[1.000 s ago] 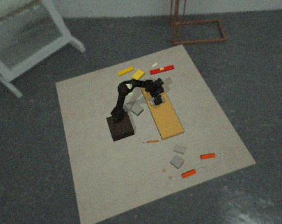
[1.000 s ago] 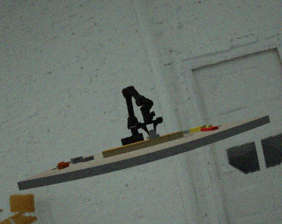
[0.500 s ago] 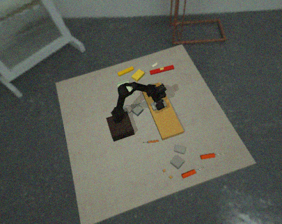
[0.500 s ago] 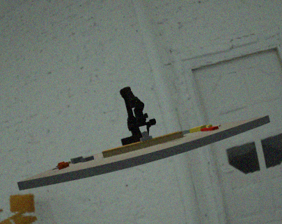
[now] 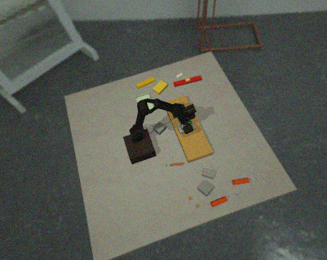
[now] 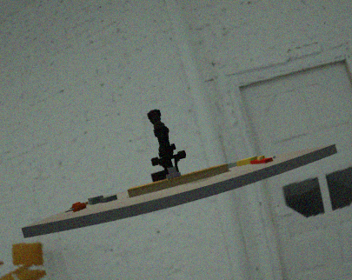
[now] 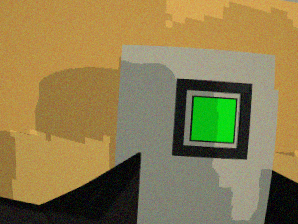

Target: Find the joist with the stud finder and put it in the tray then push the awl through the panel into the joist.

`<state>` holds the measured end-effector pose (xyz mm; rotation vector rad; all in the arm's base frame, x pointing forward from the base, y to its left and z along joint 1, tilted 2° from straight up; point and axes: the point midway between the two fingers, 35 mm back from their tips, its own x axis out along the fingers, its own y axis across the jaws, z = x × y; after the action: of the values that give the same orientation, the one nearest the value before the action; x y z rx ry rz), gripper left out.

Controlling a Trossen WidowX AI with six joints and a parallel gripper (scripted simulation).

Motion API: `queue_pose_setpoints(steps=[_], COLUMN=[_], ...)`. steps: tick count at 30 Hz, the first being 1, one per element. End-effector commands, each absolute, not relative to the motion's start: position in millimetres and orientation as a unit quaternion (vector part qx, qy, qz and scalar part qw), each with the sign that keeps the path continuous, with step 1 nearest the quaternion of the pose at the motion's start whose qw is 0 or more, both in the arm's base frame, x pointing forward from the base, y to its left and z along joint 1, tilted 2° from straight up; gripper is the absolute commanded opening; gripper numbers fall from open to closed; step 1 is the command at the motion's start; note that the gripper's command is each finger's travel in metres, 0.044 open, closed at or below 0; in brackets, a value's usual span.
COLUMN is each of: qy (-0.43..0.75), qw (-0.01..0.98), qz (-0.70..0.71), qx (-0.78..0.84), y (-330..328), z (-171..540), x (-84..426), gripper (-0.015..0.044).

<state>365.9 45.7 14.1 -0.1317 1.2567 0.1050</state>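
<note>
Awl tip indistinct, fingers — partly cropped

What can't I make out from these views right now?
- Joist: hidden beneath the panel in top and exterior.
- Stud finder's lower end: cut off by the wrist picture's bottom edge.
- Fingertips: cut off by the same edge.
- Awl's tip: too small in top.
- Stud finder's underside: facing away in wrist.
</note>
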Motion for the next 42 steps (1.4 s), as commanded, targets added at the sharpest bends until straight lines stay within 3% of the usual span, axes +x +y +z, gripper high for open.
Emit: queue_pose_setpoints(steps=[1,42], qy=[0.587,0.587], qw=[0.806,0.806], qz=[0.048,0.045], qx=[-0.063,-0.067], y=[33.1,-99.5], z=[14.2,21.7], x=[367.3,388.0], gripper=[0.0000,0.0000])
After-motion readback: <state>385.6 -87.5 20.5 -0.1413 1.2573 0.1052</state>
